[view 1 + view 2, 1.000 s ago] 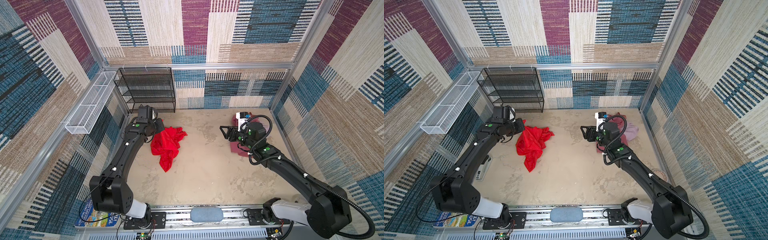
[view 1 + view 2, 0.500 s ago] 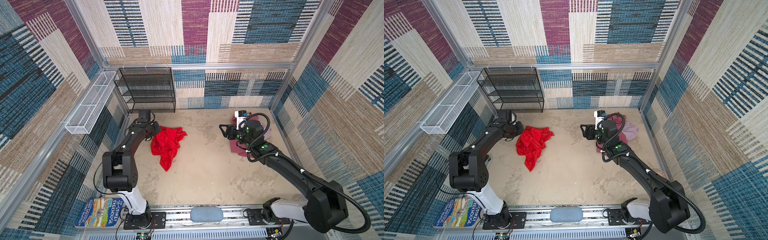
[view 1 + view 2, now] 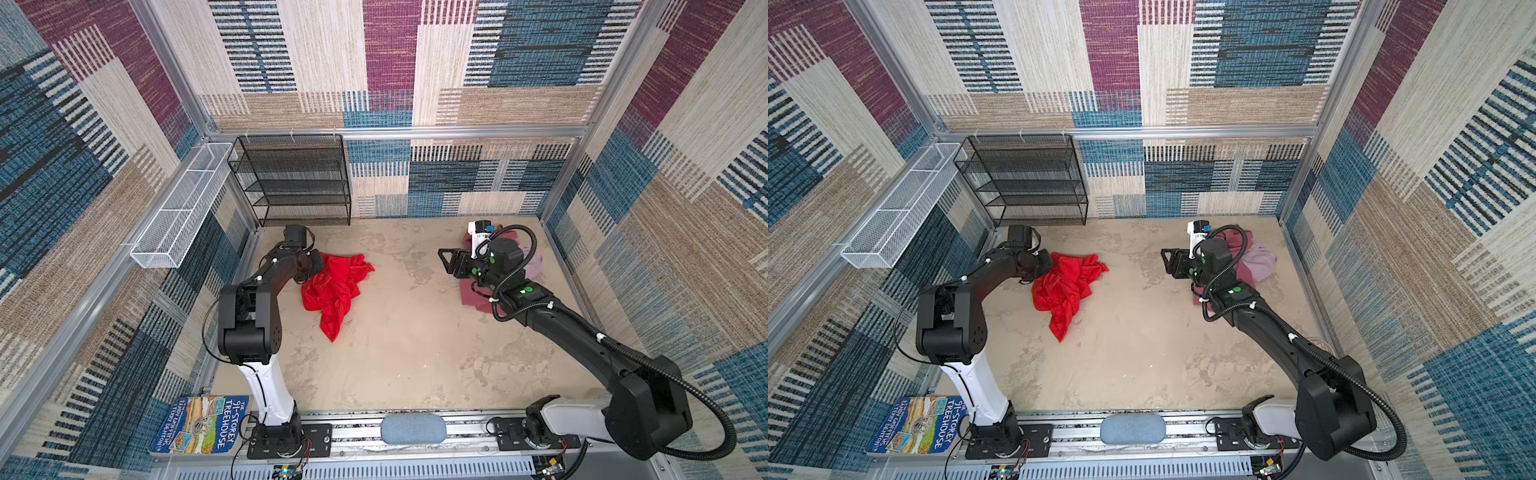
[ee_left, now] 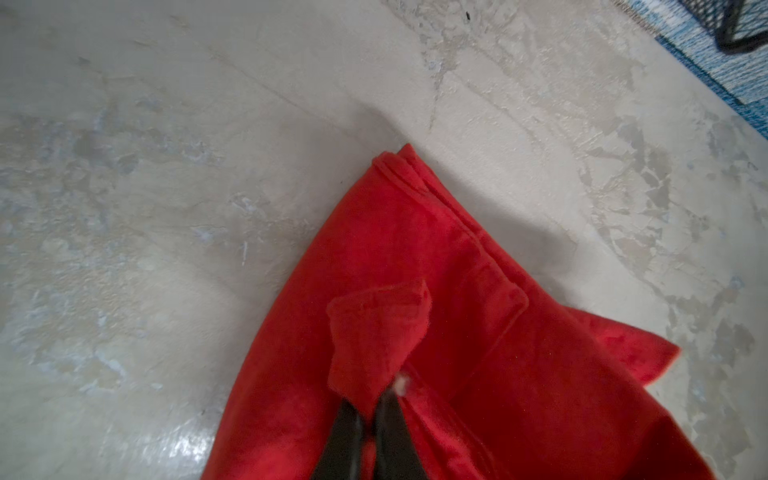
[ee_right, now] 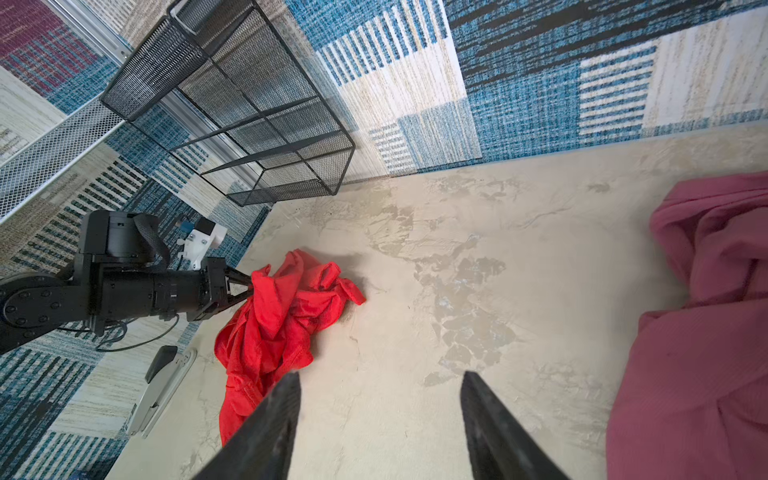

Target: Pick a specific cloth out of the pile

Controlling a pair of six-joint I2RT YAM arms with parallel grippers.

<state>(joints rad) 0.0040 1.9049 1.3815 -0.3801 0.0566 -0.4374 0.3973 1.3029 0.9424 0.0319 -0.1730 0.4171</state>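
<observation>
The cloth (image 3: 336, 286) (image 3: 1067, 286) is bright red and lies crumpled on the beige floor at the left, apart from the pile. My left gripper (image 3: 319, 266) (image 3: 1049, 266) is at its far left edge. In the left wrist view its gripper (image 4: 370, 403) pinches a raised fold of the cloth (image 4: 457, 332) between fingers that stand only a sliver apart. The pile, a maroon cloth (image 3: 473, 296) and a lilac cloth (image 3: 1260, 262), lies at the back right, partly hidden by my right arm. My right gripper (image 3: 444, 259) (image 5: 380, 376) hovers open and empty, pointing left.
A black mesh shelf (image 3: 295, 178) stands in the back left corner, with a white wire basket (image 3: 178, 208) on the left wall. A book (image 3: 199, 424) lies beside the left arm's base. A grey stapler (image 5: 162, 382) rests near the left wall.
My left arm has swung its elbow forward while its gripper stayed at the red cloth's edge. The right gripper shifted slightly. The red cloth lies as before.
</observation>
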